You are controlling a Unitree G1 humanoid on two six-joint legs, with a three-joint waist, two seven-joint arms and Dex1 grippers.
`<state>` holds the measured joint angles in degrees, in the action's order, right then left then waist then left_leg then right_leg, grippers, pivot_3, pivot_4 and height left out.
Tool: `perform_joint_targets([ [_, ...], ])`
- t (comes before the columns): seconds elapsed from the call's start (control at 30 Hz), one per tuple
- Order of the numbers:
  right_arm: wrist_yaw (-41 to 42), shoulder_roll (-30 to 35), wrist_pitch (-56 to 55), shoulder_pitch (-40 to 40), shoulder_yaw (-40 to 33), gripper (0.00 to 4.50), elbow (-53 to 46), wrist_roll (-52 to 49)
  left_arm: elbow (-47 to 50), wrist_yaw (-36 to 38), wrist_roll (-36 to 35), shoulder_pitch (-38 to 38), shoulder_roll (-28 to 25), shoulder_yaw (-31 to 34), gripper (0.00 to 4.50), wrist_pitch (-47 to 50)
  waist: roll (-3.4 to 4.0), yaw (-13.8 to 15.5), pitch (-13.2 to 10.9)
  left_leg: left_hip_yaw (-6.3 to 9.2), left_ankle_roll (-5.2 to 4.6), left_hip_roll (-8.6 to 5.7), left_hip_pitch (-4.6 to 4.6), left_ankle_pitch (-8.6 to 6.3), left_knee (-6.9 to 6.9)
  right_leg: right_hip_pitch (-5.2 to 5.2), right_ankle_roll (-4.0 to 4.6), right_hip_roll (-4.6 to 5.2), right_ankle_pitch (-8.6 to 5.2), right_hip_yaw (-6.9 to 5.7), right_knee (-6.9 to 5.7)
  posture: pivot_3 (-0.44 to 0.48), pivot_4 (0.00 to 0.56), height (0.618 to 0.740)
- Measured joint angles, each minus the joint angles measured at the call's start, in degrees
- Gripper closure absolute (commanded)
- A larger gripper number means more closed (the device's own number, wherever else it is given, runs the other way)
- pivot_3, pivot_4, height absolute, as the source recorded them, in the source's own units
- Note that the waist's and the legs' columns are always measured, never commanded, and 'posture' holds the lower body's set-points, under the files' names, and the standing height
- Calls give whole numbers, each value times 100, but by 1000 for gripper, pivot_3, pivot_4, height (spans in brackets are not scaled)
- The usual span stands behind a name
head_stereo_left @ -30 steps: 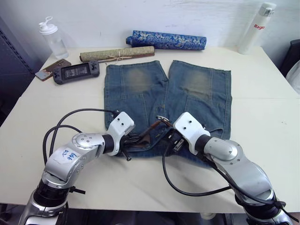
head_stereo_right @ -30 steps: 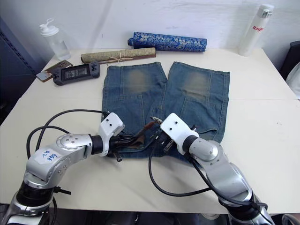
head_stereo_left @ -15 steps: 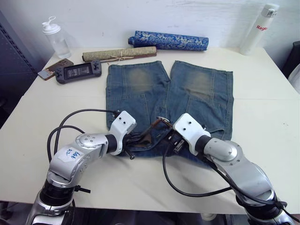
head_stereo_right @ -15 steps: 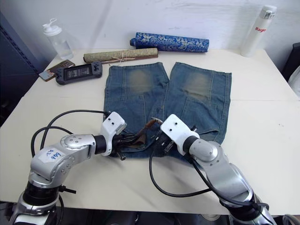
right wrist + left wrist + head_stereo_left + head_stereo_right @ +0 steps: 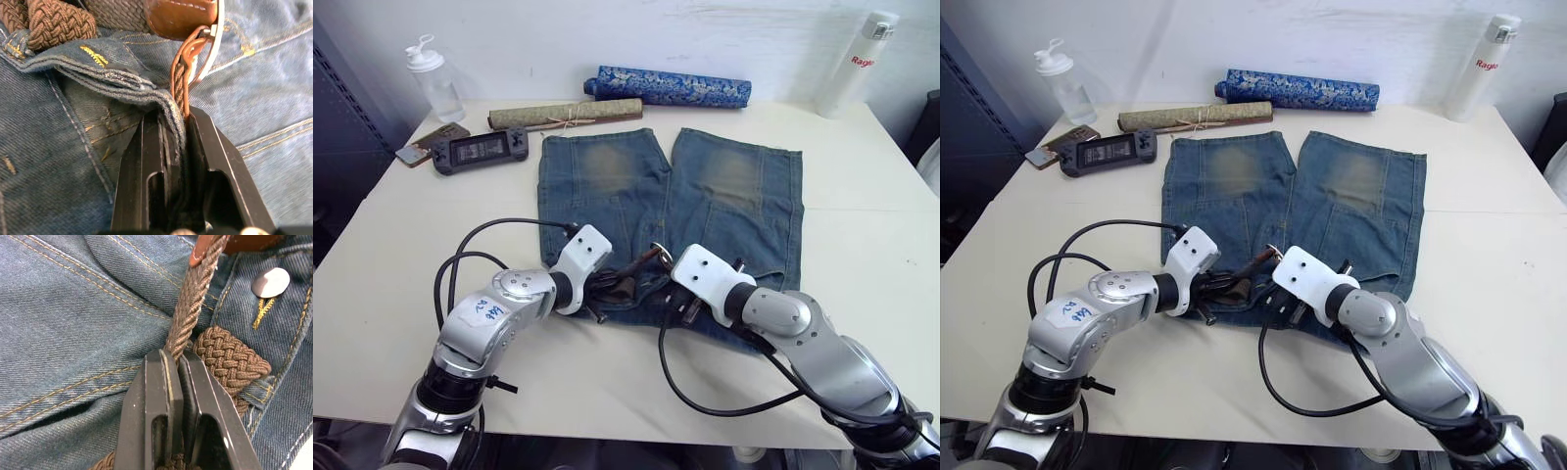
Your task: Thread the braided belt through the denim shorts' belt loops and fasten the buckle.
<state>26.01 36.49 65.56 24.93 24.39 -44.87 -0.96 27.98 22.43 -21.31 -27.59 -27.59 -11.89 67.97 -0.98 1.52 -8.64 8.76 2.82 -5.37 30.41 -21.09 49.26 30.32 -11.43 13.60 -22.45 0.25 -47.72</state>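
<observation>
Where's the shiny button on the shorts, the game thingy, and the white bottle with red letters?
Metal button (image 5: 270,282): left wrist view, centre of its round face.
Game handheld (image 5: 477,150): left eye view, middle of its screen.
White bottle (image 5: 854,67): left eye view, on its body beside the lettering.

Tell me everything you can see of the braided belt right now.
The braided belt is a dark-brown woven strap with tan leather ends, lying bunched at the denim shorts' waistband near the metal button. The left gripper is shut on one run of it. The silver buckle sits by the right gripper, which pinches strap and denim.
</observation>
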Motion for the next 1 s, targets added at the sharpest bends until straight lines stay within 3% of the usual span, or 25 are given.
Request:
perform_joint_targets([
  [0.43,80,593,-869,63,446,4458,56,495,-20,154,31,-55,-244,46,4500,114,-1,-12,-1,-5,1,4,-11,3,-22,0,-1,-1,1,1,6,0,150,637],
  [1.0,123,269,-1243,-124,332,4458,236,714,3,-28,32,124,-34,296,4500,303,0,-24,0,-8,2,8,-28,4,-28,-8,-1,-2,1,3,5,0,150,637],
])
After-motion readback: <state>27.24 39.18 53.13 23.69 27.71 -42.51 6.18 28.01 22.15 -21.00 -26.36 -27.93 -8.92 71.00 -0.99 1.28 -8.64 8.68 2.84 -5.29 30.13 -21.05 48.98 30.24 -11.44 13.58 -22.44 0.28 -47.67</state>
